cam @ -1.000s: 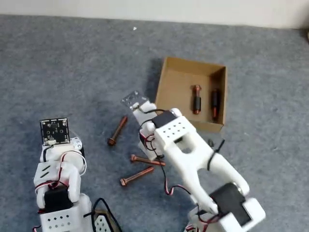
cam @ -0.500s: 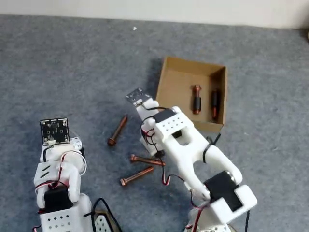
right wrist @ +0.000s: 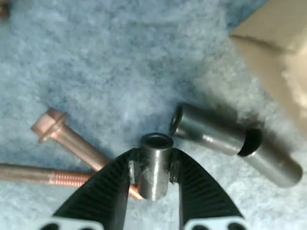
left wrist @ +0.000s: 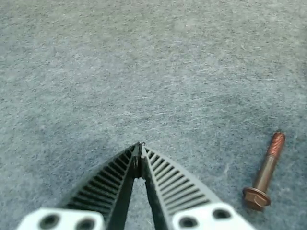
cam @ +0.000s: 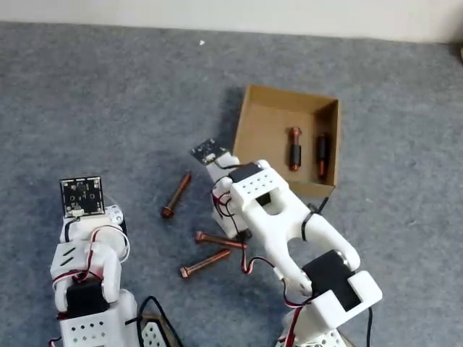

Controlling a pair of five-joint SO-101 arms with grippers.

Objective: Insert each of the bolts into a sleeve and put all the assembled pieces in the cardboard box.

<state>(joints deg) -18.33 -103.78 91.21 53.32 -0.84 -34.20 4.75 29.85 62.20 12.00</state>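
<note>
My right gripper (right wrist: 154,160) is closing on a dark metal sleeve (right wrist: 156,167), standing upright on the carpet. Two more sleeves (right wrist: 216,136) lie end to end beside it. Two copper bolts (right wrist: 72,141) lie close on the other side. From above, three bolts (cam: 176,194) (cam: 221,240) (cam: 205,262) lie on the carpet left of the right arm (cam: 268,210). The cardboard box (cam: 253,130) holds two assembled pieces (cam: 295,150). My left gripper (left wrist: 139,154) is shut on nothing over bare carpet, with one bolt (left wrist: 265,172) off to its side.
Grey carpet covers the whole table. The left arm (cam: 85,246) stays at the near left corner. The box wall (right wrist: 268,43) stands close behind the lying sleeves. Open carpet lies at the far left and to the right of the box.
The right arm has shifted a little, its elbow swinging left and its wrist edging toward the box. The bolts, the box and the left arm have not moved.
</note>
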